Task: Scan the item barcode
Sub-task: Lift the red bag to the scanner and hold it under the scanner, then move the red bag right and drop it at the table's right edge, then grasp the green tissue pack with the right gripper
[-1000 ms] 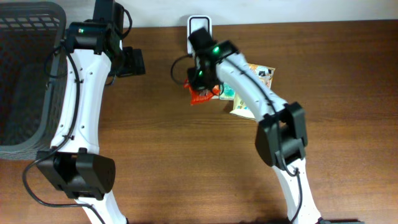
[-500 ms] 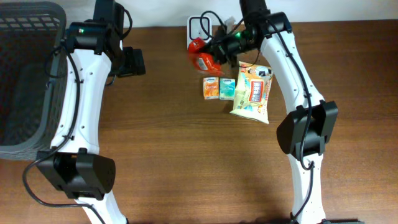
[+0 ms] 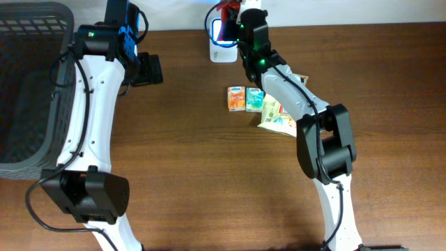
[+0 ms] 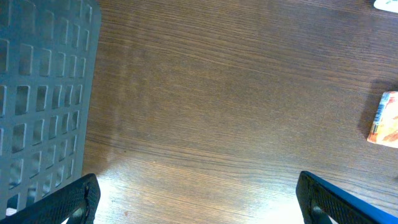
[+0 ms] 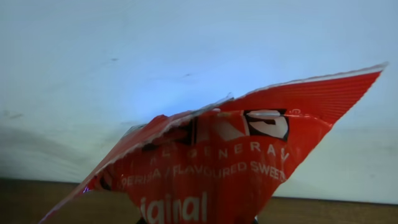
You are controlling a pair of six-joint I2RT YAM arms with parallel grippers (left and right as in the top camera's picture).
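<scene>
Brown table (image 3: pixel 209 174), pale wall (image 5: pixel 124 50), red packet (image 5: pixel 217 155)

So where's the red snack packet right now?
The red packet is at top centre of the overhead view, gripped by the right pincer, right beside the white scanner.

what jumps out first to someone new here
The red snack packet, pinched in the right gripper, is held at the far edge of the table by the white scanner, which glows blue. Next come the big grey basket on the left and two small cartons mid-table.
</scene>
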